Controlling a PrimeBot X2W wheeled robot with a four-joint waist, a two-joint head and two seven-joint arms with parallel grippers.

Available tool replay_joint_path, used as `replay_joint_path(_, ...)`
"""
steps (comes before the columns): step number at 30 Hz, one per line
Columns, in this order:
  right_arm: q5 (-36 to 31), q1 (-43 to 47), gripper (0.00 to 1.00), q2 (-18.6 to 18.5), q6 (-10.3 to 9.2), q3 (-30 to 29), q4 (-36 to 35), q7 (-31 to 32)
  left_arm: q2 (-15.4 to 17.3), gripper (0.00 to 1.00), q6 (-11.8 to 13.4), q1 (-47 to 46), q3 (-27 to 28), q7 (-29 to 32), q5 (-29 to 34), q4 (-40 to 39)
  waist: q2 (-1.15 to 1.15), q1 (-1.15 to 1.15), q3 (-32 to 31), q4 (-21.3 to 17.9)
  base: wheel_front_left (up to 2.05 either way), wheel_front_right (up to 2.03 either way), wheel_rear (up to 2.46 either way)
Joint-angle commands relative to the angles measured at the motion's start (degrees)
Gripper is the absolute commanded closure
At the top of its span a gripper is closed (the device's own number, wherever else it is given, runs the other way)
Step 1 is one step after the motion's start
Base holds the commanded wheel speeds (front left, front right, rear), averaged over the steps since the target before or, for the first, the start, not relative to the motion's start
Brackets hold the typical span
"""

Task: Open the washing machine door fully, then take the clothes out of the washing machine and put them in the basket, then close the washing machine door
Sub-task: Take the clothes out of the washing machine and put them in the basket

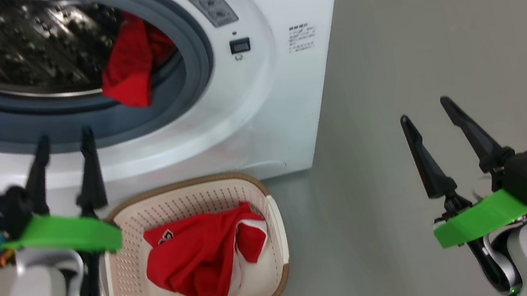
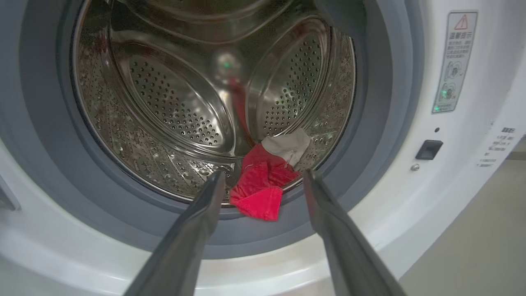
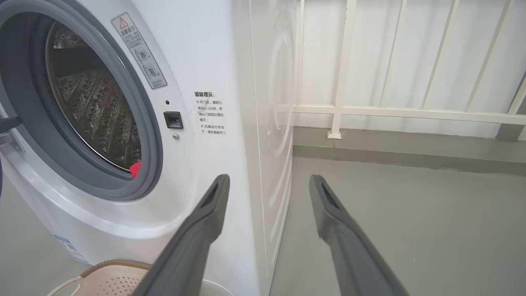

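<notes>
2 red garments point(image 2: 259, 193): 1 hung lengthwise from the drum point(image 2: 172, 102) just before the released left jaws, 1 lay in the basket point(image 1: 185, 184); right jaws released too.

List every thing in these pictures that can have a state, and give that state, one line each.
washing machine: mouth open, drum showing.
red garment: draped over the drum's front lip.
basket: on the floor before the machine, holding red and white clothes.
left gripper: fingers apart, empty, aimed at the drum.
right gripper: fingers apart, empty, above the floor.
</notes>
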Motion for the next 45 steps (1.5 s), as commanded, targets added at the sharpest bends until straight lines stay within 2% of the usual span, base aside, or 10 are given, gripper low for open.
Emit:
replay_joint_path(1, -0.27, -1.44, 0.00, 0.10, 0.43, 1.43, -1.71, -0.36, 1.48, 0.00, -0.30, -2.28, 2.13, -0.52, -0.37, -0.71, 0.00, 0.00, 3.15, -0.11, 0.00, 0.00, 0.00)
replay_joint_path(9, -1.39, -4.22, 0.00, 0.10, 0.43, 1.67, -2.37, -0.36, 0.17, 0.00, -0.30, -13.58, 1.60, -0.52, -0.36, 6.91, 0.00, 0.00, 8.99, -0.50, 0.00, 0.00, 0.00)
replay_joint_path(16, -2.33, -6.56, 0.00, 0.10, 0.43, 1.99, -3.01, -0.36, -0.76, 0.00, -0.30, -24.40, 1.90, -0.47, -4.52, 17.63, 0.00, 0.00, 13.35, -0.90, 0.00, 0.00, 0.00)
replay_joint_path(24, -2.66, -8.07, 0.00, 0.10, 0.43, 2.19, -3.26, -0.36, -0.27, 0.00, -0.30, -34.22, -1.72, 7.75, -9.96, 28.64, 0.00, 0.00, 16.57, -1.54, 0.00, 0.00, 0.00)
replay_joint_path(33, -2.24, -8.89, 0.00, 0.10, 0.43, 3.16, -3.11, -0.36, 2.52, 0.00, -0.05, -39.52, -5.98, 14.11, -8.74, 36.85, 0.00, 0.00, 17.70, -2.34, 0.00, 0.00, 0.00)
replay_joint_path(44, -1.04, -9.78, 0.00, 0.10, 0.43, 4.65, -2.65, -0.36, 3.63, 0.00, 0.10, -41.92, -7.50, 13.60, -8.08, 41.04, 0.00, 0.00, 18.48, -3.79, 0.00, 0.00, 0.00)
replay_joint_path(45, -1.00, -9.79, 0.00, 0.10, 0.43, 4.58, -2.64, -0.36, 3.67, 0.04, 0.11, -42.05, -7.65, 13.44, -8.01, 41.27, 0.00, 0.00, 18.52, -3.86, 0.00, 0.00, 0.00)
